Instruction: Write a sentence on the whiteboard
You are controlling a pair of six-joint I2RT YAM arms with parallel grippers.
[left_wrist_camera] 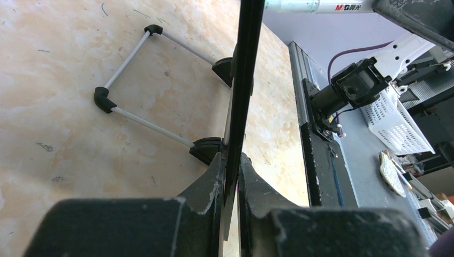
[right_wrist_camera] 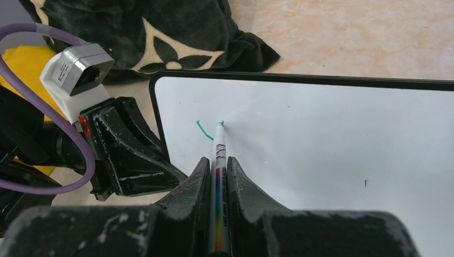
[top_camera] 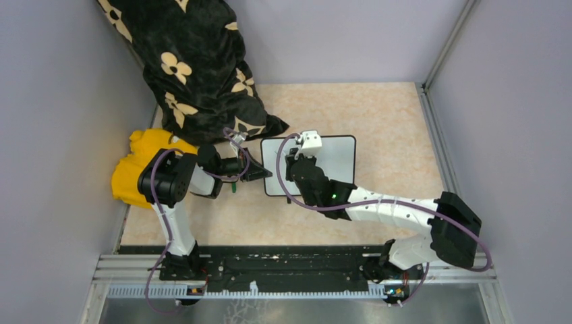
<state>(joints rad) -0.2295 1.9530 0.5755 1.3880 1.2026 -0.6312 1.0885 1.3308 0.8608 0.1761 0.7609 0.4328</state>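
The whiteboard point(top_camera: 334, 158) stands mid-table, a glossy white face point(right_wrist_camera: 321, 150) in a thin black frame. My left gripper point(top_camera: 260, 174) is shut on its left edge; in the left wrist view the board point(left_wrist_camera: 246, 80) runs edge-on between the jaws of that gripper point(left_wrist_camera: 231, 160). My right gripper point(top_camera: 293, 162) is shut on a white marker point(right_wrist_camera: 218, 155) with a rainbow stripe, seen between the jaws of that gripper point(right_wrist_camera: 217, 160). The marker tip touches the board near its upper left corner. Of the sentence, one short green stroke point(right_wrist_camera: 203, 130) shows beside the tip.
A black blanket with cream flowers point(top_camera: 195, 67) lies at the back left, close to the board's top edge. A yellow cloth point(top_camera: 135, 169) sits by the left wall. The board's wire stand point(left_wrist_camera: 144, 80) rests on the table behind it. Walls close in on three sides.
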